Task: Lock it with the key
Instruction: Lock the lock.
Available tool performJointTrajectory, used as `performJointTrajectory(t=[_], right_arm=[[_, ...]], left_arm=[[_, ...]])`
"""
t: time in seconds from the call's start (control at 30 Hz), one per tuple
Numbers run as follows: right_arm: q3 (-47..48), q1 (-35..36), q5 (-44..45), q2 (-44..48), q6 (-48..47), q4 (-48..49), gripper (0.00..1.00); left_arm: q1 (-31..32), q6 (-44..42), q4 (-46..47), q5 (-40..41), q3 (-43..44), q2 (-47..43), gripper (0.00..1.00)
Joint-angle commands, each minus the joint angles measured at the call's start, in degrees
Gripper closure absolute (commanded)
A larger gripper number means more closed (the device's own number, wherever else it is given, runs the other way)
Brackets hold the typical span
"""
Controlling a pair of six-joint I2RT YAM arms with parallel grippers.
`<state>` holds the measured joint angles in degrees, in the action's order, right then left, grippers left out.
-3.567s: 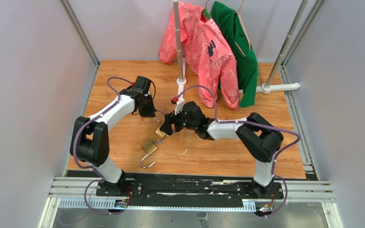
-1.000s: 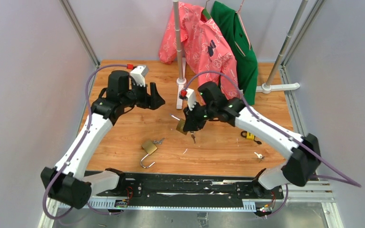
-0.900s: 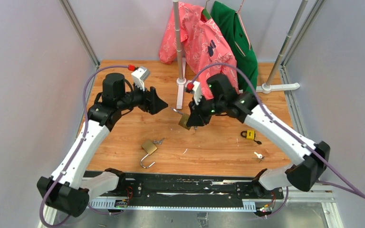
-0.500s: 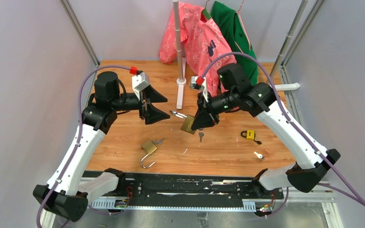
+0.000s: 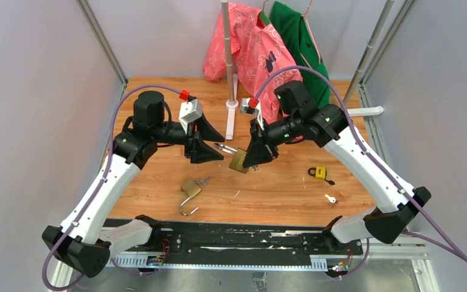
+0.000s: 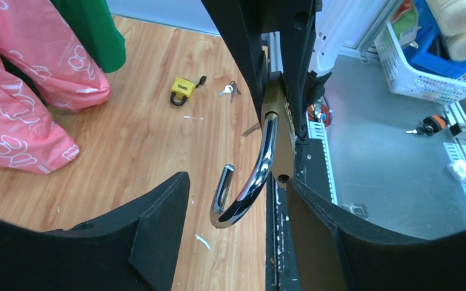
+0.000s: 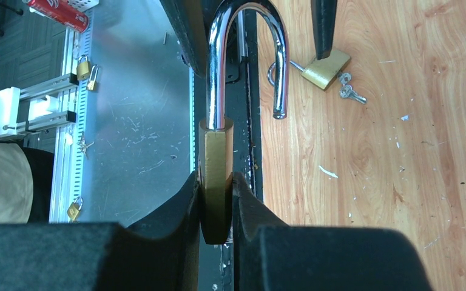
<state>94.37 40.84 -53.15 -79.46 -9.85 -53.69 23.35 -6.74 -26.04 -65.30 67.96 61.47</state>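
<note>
My right gripper (image 5: 250,159) (image 7: 217,182) is shut on the body of a brass padlock (image 5: 239,162) (image 7: 216,154), held in the air above the wooden table. Its chrome shackle (image 7: 218,60) (image 6: 261,163) stands open and points at my left gripper (image 5: 222,148) (image 6: 236,182). That gripper is open, with one finger on each side of the shackle and gaps showing. A small bunch of keys (image 5: 204,180) (image 7: 346,92) lies on the table. I cannot see a key in the held padlock.
A second brass padlock (image 5: 190,188) (image 7: 324,70) lies open on the table beside the keys. A yellow padlock (image 5: 320,173) (image 6: 182,90) and another key (image 5: 330,198) lie to the right. A rack post (image 5: 229,61) with pink and green jackets stands behind.
My left gripper has moved right, up to the held padlock, and its fingers now flank the shackle. Its jaws have opened wide. The right gripper has closed on the padlock.
</note>
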Motion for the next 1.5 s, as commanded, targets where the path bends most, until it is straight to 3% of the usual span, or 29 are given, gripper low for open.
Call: performJointTrajectory(t=[0.0, 0.03, 0.1, 0.2, 0.4, 0.53, 0.6, 0.77, 0.87, 0.97, 1.0, 1.07, 1.13, 1.27, 1.47], right_arm=[[2.2, -0.8, -3.6, 0.8, 2.1, 4.0, 1.00], [1.9, -0.8, -3.1, 0.8, 2.3, 4.3, 1.00], [0.9, -0.8, -2.2, 1.1, 2.7, 5.3, 1.00], [-1.3, -0.8, -0.1, 2.3, 3.8, 8.6, 1.00], [-4.9, -0.8, 3.8, 4.1, 5.2, 13.1, 1.00], [-6.4, -1.3, 4.3, 4.5, 8.7, 16.8, 1.00], [-7.4, -1.9, 3.5, 5.1, 12.0, 19.4, 0.89], [-12.6, -2.1, 8.3, 8.9, 17.6, 27.1, 0.43], [-14.8, -5.2, 18.6, 11.9, 20.7, 27.1, 0.39], [-18.7, -10.6, 20.8, 15.6, 25.2, 27.1, 0.38], [-20.1, -12.7, 20.6, 16.8, 26.0, 27.2, 0.27], [-22.6, -14.2, 18.4, 18.7, 27.6, 29.2, 0.24], [-24.0, -14.5, 13.5, 19.0, 29.8, 33.4, 0.17], [-26.8, -14.6, 9.8, 20.0, 34.1, 44.8, 0.16], [-34.2, -14.6, 5.4, 22.6, 37.7, 67.4, 0.15]], left_arm=[[0.2, -1.2, -3.6, -2.2, 2.8, 1.8, 0.38], [0.2, -0.2, -3.6, -2.2, 3.2, 2.4, 0.43], [0.2, 1.9, -4.2, -2.1, 4.6, 4.0, 0.61], [0.2, 5.0, -4.7, -2.4, 6.3, 6.3, 0.99], [0.2, 13.2, -4.5, 1.1, 7.8, 7.1, 1.00], [-0.1, 22.3, 5.2, 3.0, 4.6, 4.4, 1.00], [-0.1, 24.9, 9.8, 5.3, 2.9, 1.7, 1.00], [-0.1, 23.8, 12.9, 9.6, 2.8, -1.4, 1.00], [-0.2, 22.5, 11.2, 11.7, 3.9, -1.7, 1.00], [-0.2, 23.7, 12.6, 12.5, 3.4, -2.0, 1.00], [-0.2, 24.3, 13.6, 12.6, 3.3, -2.0, 1.00], [-0.2, 25.4, 14.4, 12.7, 3.6, -2.1, 1.00], [-0.2, 26.2, 14.6, 12.3, 4.2, -1.9, 1.00], [-0.2, 27.5, 14.7, 12.1, 5.9, -1.7, 1.00], [-1.0, 35.1, 23.5, 11.5, 5.3, -1.8, 1.00]])
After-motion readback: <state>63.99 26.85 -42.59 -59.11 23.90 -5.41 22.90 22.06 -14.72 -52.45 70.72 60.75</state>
